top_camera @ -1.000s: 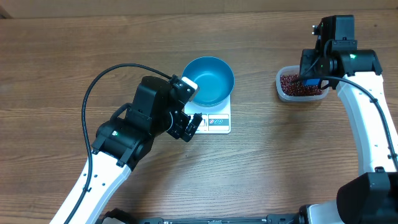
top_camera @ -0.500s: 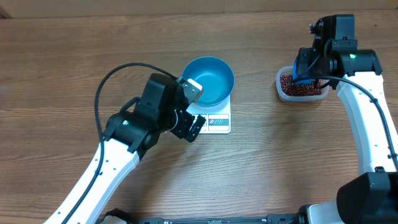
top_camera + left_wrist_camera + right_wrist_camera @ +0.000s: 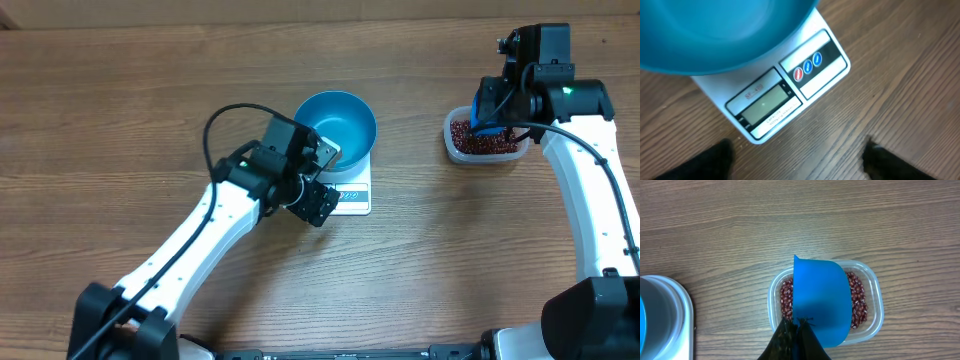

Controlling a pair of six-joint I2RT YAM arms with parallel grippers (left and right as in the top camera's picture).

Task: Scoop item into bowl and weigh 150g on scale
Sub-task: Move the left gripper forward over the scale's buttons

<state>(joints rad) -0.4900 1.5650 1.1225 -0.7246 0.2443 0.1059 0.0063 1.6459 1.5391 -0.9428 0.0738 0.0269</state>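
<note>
1. Just ahead of the left gripper (image 3: 800,165) sits the white kitchen scale (image 3: 765,102), with its display facing the fingers. The blue bowl (image 3: 715,35) rests on top of it.
2. Left fingers are spread wide over the wooden table (image 3: 890,100), gripping nothing.
3. Right gripper (image 3: 796,340) is pinched together on the blue scoop (image 3: 820,300).
4. Directly beyond that gripper, the scoop hangs over the clear tub (image 3: 875,315). The red-brown beans (image 3: 858,297) lie inside the tub. I cannot tell whether the scoop holds any.
</note>
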